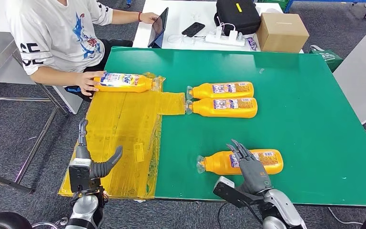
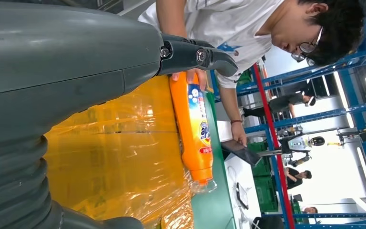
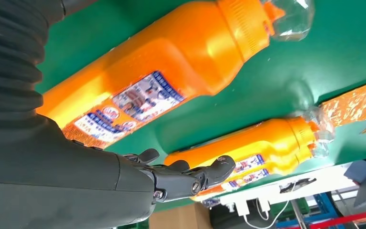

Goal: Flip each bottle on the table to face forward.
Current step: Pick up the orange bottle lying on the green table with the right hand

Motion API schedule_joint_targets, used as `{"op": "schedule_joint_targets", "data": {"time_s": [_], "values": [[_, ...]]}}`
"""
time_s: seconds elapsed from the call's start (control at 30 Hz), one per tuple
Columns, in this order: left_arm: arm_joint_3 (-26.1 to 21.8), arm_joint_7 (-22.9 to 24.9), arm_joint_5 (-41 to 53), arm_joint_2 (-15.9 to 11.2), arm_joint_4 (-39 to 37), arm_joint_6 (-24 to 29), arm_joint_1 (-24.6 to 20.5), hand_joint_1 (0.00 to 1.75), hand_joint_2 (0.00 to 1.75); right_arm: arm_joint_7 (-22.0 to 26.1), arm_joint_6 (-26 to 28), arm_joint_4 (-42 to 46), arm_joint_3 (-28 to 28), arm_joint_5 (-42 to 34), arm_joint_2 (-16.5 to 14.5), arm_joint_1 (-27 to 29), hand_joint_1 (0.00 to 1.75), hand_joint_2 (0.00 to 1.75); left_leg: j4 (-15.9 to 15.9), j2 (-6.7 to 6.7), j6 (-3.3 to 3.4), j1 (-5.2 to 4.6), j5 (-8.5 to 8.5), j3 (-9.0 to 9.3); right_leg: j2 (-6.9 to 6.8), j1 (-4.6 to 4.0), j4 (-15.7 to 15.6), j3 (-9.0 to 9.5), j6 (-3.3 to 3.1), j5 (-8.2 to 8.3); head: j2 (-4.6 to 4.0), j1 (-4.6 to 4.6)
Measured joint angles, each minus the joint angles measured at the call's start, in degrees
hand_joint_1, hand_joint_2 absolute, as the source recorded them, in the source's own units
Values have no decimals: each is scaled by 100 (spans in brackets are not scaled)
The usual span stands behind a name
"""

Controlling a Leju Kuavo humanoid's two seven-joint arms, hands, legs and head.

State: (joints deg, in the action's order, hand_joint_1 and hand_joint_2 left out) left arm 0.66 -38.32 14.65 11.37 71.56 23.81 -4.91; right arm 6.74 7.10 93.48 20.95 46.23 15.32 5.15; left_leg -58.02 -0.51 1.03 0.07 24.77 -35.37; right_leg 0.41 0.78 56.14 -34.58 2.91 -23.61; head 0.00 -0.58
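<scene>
Green matting covers the table (image 1: 314,119), and a sheet of crinkled yellow plastic (image 1: 119,129) overlaps its side at nine o'clock in the head view. Four orange bottles lie on their sides. The nearest bottle (image 1: 240,162) rests on the green at about five o'clock from the table's middle, its clear cap toward nine o'clock and its label showing. The right hand (image 1: 250,167) hovers over this bottle with fingers spread and extended, grasping nothing; the right wrist view shows the fingers (image 3: 205,174) apart from the bottle's body. Near the middle of the table, two bottles lie touching side by side, the farther one (image 1: 221,89) and the nearer one (image 1: 224,107), both with caps toward nine o'clock and labels up, their caps at the edge of the yellow plastic. At about eleven o'clock a fourth bottle (image 1: 124,82) lies on the yellow plastic, and a seated person's hand (image 1: 88,82) rests on its base end. The left hand (image 1: 93,164) is held above the yellow plastic's near part at seven o'clock, fingers released and apart, holding nothing. Beyond the green surface stands a white table (image 1: 181,19) carrying a tablet (image 1: 158,27), a phone (image 1: 193,29), a power strip (image 1: 224,38), a black bag (image 1: 236,14) and a cardboard box (image 1: 281,31).
</scene>
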Motion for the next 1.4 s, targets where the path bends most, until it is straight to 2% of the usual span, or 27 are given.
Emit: {"op": "schedule_joint_targets", "data": {"time_s": [0.63, 0.87, 1.13, 1.4], "values": [[-4, -66, -17, 20, -285, -131, -109, 0, 175, -63, -113, 6, -26, 81, 272, -62, 0, 175, 0, 0, 0, 0, 0, -1, 0, 0, 0, 0, 0, 0, 0, 0], [8, -83, -87, 48, -598, -256, -270, 0, 175, -156, -391, -582, -260, -209, 367, -444, 0, 175, -1, 0, 2, -2, -2, -1, 0, 1, 0, 3, 1, 2, 0, -1], [13, -83, -93, 56, -638, -263, -291, 0, 175, -157, -395, -691, -299, -228, 370, -508, 0, 175, -2, 0, 2, -2, -2, -1, 0, 1, 0, 3, 1, 2, 0, -1], [48, -50, -148, 101, -1102, -398, -468, 0, 175, -208, -380, -1791, -530, -145, 261, -1220, 0, 175, -2, -1, 2, -1, -1, -1, 0, 0, 0, 2, 1, 1, 0, 1]]}}
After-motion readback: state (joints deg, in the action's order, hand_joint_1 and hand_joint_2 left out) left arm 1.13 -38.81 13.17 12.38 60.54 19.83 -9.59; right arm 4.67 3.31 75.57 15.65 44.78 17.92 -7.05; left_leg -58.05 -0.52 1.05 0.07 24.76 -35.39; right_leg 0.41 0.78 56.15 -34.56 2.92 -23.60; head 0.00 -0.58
